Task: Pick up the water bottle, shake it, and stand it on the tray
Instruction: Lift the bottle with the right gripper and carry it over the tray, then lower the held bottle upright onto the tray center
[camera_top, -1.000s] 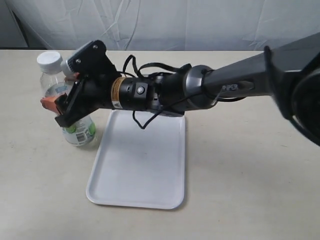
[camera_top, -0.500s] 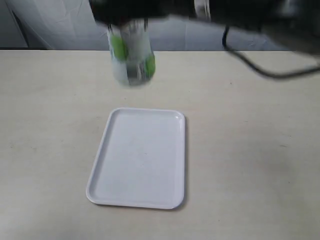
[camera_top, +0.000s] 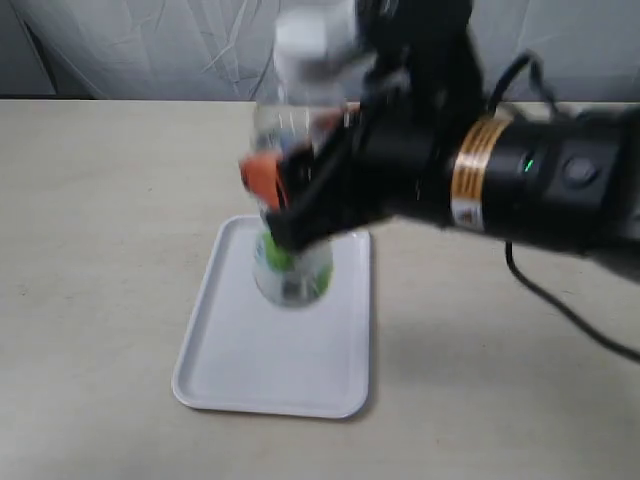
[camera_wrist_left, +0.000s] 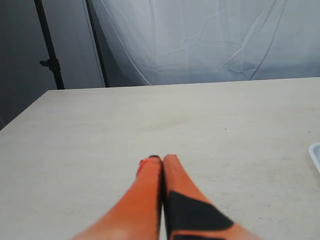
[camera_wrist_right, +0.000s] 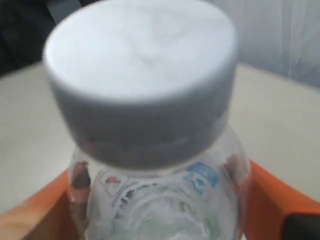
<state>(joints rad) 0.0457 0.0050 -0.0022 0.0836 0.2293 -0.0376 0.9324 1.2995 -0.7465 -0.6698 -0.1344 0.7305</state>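
Orange right fingers (camera_wrist_right: 270, 195) are clamped on the two sides of the water bottle (camera_wrist_right: 150, 200), just under its white cap (camera_wrist_right: 140, 75). The bottle stands upright in the grip, cap up. Its green bottom end shows over the far half of the tray (camera_top: 280, 370). It looks blurry, but it hangs clear of the tray. The left fingers (camera_wrist_left: 147, 190) are pressed together with nothing between them, above the worktop (camera_wrist_left: 100, 125).
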